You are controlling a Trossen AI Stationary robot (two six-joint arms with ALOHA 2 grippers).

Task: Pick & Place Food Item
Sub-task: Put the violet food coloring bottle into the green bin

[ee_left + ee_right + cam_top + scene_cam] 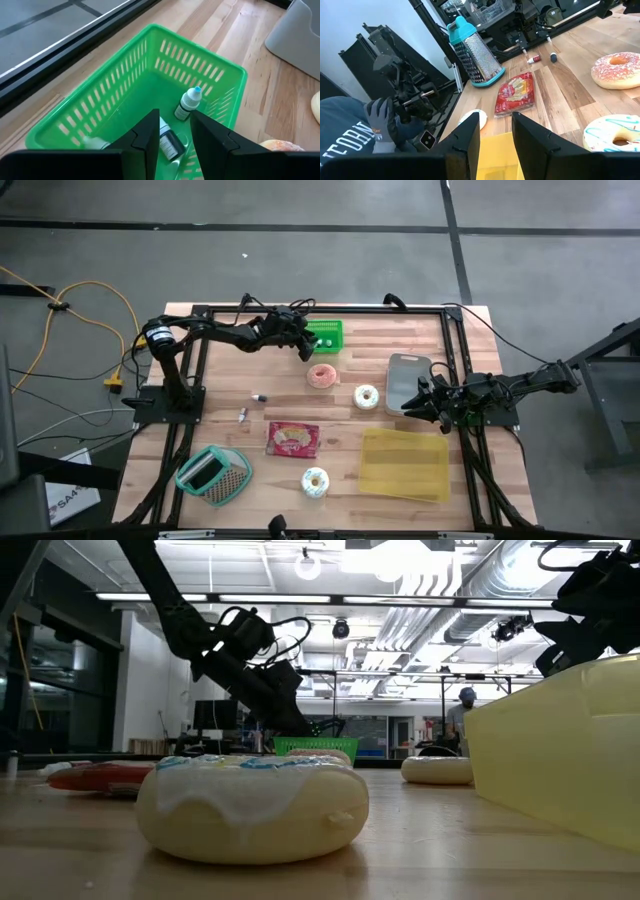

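My left gripper [175, 117] hangs open over the green basket [150, 85], which stands at the table's far edge [325, 336]. In the basket lie a white bottle with a blue cap [189, 102] and a small white-capped bottle [169, 142] with a dark label just below my fingers; no finger touches them. A pink donut [321, 375] lies just near of the basket. A white iced donut [367, 395], a red snack packet [293, 438] and another iced donut [315, 481] lie farther toward the near edge. My right gripper [496, 120] waits open at the table's right side [412, 405].
A yellow bin [405, 464] sits near right and a grey tray [407, 380] lies beside my right gripper. A teal-framed grater [213, 474] lies near left, and two small bottles [259, 396] lie left of centre. A person's gloved hand [380, 120] shows beyond the table.
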